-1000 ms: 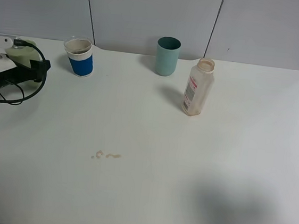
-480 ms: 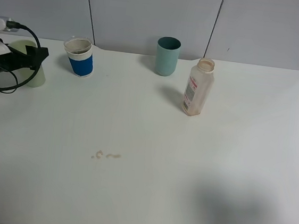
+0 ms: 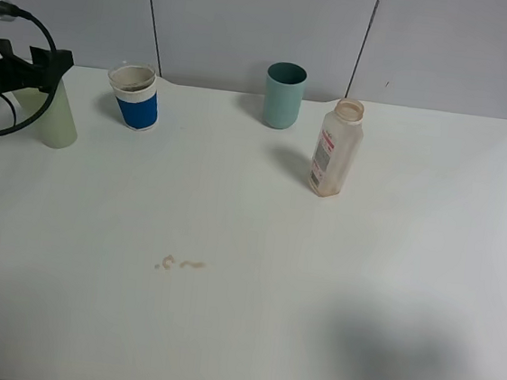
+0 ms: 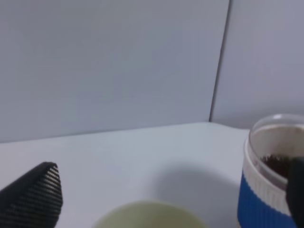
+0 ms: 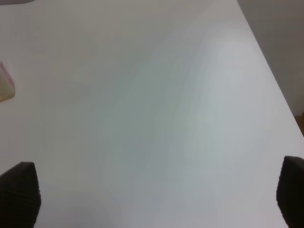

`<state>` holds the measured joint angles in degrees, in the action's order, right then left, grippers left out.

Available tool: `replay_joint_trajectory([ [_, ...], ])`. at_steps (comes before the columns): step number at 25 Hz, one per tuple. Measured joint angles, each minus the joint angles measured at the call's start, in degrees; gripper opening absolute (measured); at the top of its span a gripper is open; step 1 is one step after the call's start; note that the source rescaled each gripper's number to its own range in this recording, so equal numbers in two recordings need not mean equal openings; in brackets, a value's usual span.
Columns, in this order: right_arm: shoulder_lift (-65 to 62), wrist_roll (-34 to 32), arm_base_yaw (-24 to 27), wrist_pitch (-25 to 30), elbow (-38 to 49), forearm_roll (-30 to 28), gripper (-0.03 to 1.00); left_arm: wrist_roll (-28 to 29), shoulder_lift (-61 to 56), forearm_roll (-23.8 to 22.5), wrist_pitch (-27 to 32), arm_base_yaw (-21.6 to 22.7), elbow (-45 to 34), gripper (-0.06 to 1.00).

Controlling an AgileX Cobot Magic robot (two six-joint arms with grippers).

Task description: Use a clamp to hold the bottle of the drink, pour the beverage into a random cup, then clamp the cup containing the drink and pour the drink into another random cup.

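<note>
Our left gripper (image 3: 43, 73) has lifted clear of the pale green cup (image 3: 54, 116), jaws spread apart, leaving it standing beside the blue-banded cup (image 3: 135, 97), with the bottle (image 3: 335, 150) upright mid-table and our right gripper (image 5: 156, 199) also gaping, so pouring looks finished.

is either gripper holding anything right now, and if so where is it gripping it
Nothing is held. The left gripper is open above the pale green cup, not gripping it. The right gripper is open over bare table.

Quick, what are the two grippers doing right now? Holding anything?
Left gripper: open, holding nothing, jaws either side of the pale green cup.
Right gripper: open, empty, over bare table.
</note>
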<state>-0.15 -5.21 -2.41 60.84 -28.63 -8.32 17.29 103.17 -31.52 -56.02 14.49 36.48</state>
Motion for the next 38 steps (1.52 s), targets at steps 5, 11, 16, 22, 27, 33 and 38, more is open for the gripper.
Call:
replay_joint_trajectory([
  [5, 0.00, 0.00, 0.00, 0.00, 0.00, 0.00, 1.00, 0.00, -3.22, 0.11, 0.30, 0.00, -2.11, 0.86],
  [11, 0.00, 0.00, 0.00, 0.00, 0.00, 0.00, 1.00, 1.22, -7.63, 0.22, 2.63, 0.07, -4.19, 0.97],
  [16, 0.00, 0.00, 0.00, 0.00, 0.00, 0.00, 1.00, 5.89, -12.32, 0.22, 4.48, 0.07, -4.35, 1.00],
  [22, 0.00, 0.00, 0.00, 0.00, 0.00, 0.00, 1.00, 8.00, -20.98, 0.22, 12.62, 0.07, -4.36, 1.00],
  [27, 0.00, 0.00, 0.00, 0.00, 0.00, 0.00, 1.00, 10.53, -29.42, 0.44, 21.78, 0.07, -4.36, 1.00],
  [33, 0.00, 0.00, 0.00, 0.00, 0.00, 0.00, 1.00, 10.48, -36.58, 3.45, 30.19, 0.07, -4.41, 1.00],
  [38, 0.00, 0.00, 0.00, 0.00, 0.00, 0.00, 1.00, 6.25, -42.39, 7.63, 38.83, -0.10, -4.41, 1.00],
])
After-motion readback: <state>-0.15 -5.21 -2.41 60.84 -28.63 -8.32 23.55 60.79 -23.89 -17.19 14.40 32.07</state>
